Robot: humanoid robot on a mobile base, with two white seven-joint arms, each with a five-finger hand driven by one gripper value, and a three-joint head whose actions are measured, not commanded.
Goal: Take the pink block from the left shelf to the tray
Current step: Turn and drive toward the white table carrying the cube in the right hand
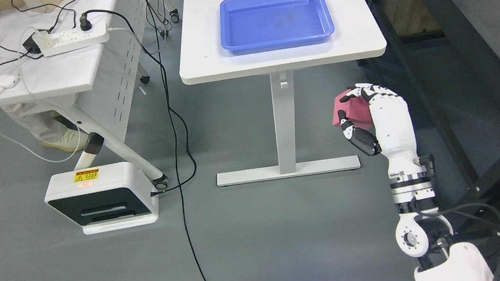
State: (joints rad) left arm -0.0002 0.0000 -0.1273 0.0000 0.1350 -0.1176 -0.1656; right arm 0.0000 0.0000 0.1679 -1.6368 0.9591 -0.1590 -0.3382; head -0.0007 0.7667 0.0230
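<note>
The robot's white, jointed right hand [373,115] grips a pink block [350,108], its black-tipped fingers [361,91] curled over the top and the thumb clamped beneath, holding it above the grey floor [262,244]. Beyond, a shallow blue plastic tray [278,39] with rounded corners sits on a smooth white table [205,45]. A dark metal shelf frame [458,48] rises at right.
</note>
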